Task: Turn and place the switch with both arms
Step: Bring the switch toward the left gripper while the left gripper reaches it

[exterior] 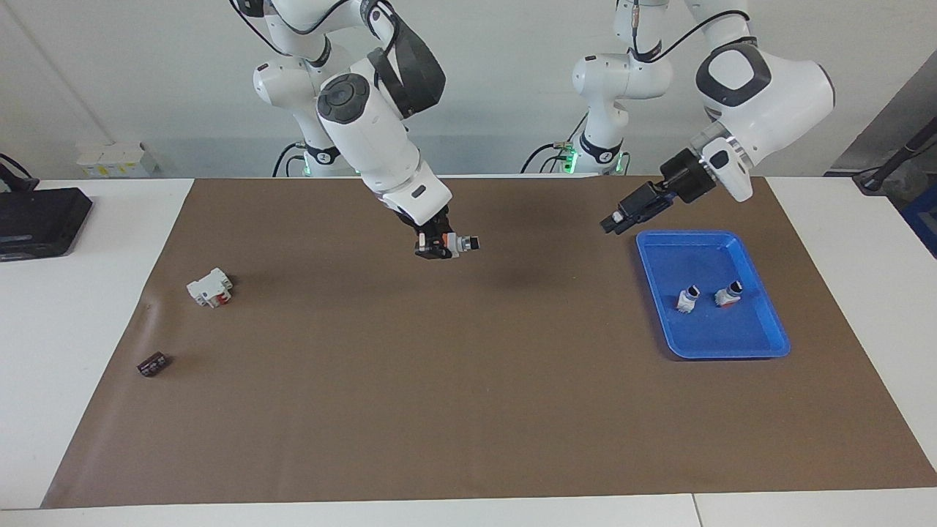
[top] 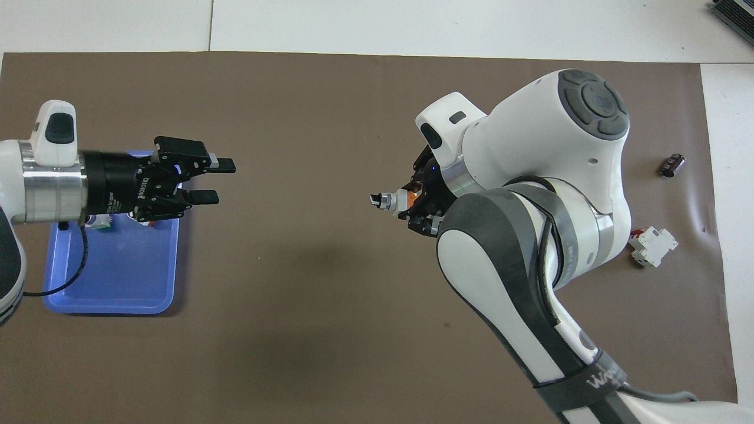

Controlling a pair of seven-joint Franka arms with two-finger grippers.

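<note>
My right gripper [exterior: 439, 245] [top: 408, 203] hangs over the middle of the brown mat, shut on the switch [exterior: 460, 243] [top: 386, 201]. The switch lies level in the grip: its orange end sits between the fingers and its black knob tip points toward my left gripper. My left gripper [exterior: 615, 222] [top: 215, 182] hovers tilted down over the mat at the edge of the blue tray [exterior: 721, 333] [top: 112, 277], open, with nothing between its fingers. It faces the switch across a wide stretch of mat.
Two more small switches [exterior: 688, 298] [exterior: 729, 294] stand in the tray. Toward the right arm's end of the mat lie a white block with a red part [exterior: 209, 287] [top: 651, 247] and a small dark brown block [exterior: 152, 364] [top: 671, 165].
</note>
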